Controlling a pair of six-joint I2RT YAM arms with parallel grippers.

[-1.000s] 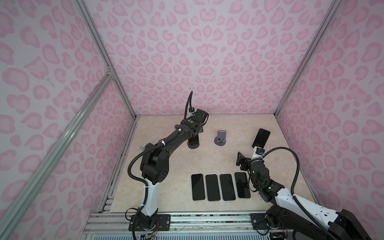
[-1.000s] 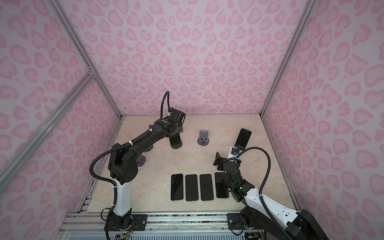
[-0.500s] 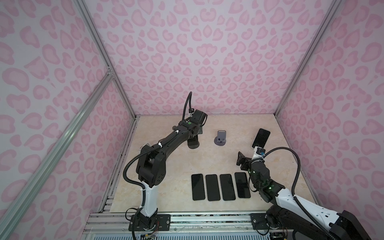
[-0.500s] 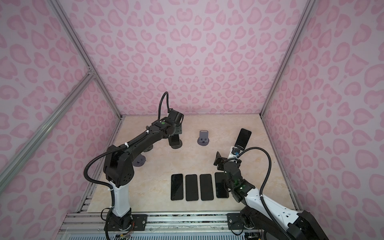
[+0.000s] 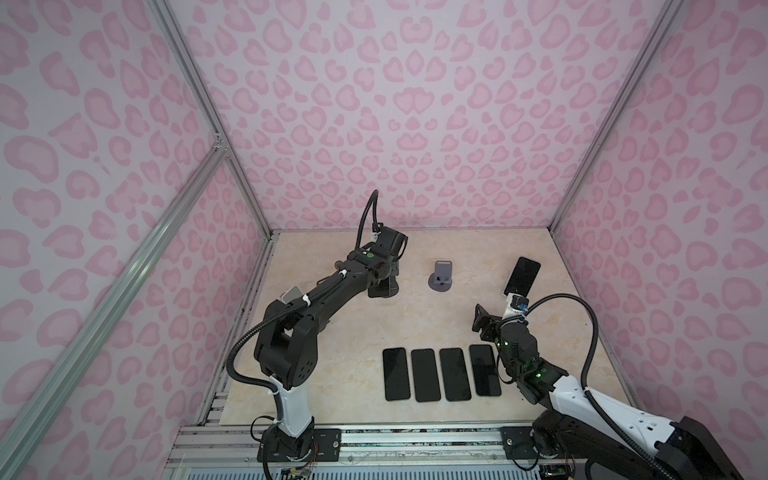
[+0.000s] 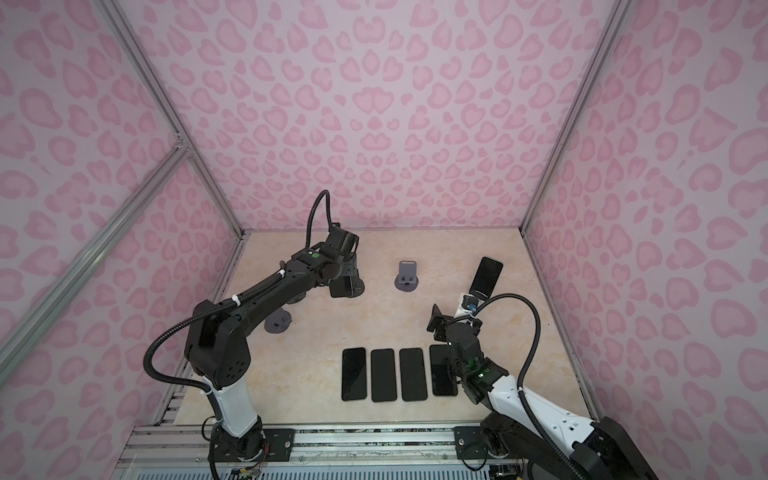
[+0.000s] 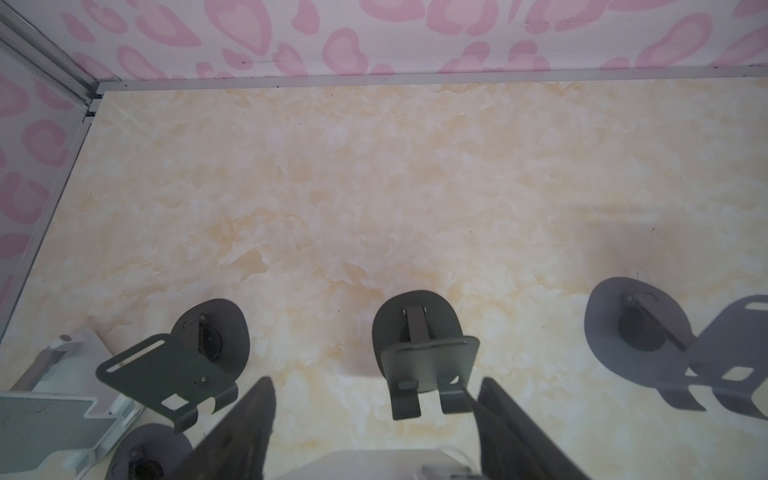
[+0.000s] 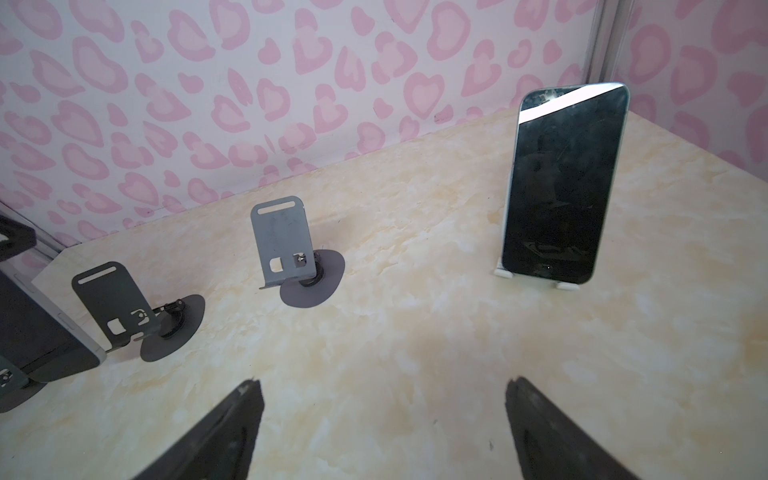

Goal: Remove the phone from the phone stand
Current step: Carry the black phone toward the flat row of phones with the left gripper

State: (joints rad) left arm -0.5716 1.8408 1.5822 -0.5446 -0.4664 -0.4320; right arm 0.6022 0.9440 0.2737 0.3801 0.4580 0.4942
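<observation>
My left gripper [image 5: 382, 276] [image 7: 376, 386] is shut on a dark phone [image 5: 380, 287] [image 6: 341, 286] with a pale rim. The phone's top edge [image 7: 374, 463] shows between the jaws. It hangs just in front of a dark phone stand [image 7: 426, 365] [image 8: 112, 299], whose plate is bare. The phone's rim [image 8: 37, 332] also shows at the edge of the right wrist view. My right gripper [image 5: 496, 316] [image 6: 451, 318] [image 8: 382, 395] stands open over bare table at the front right, with nothing between its fingers.
Another phone [image 5: 521, 276] [image 8: 561, 187] leans on a white stand at the back right. An empty grey stand [image 5: 441, 274] [image 8: 286, 245] stands mid-table, and more stands [image 7: 166, 365] [image 6: 277, 322] lie under the left arm. Several phones [image 5: 440, 374] lie flat in a front row.
My left arm has drawn back slightly toward its base, carrying the phone a little to the left. The right arm has not moved.
</observation>
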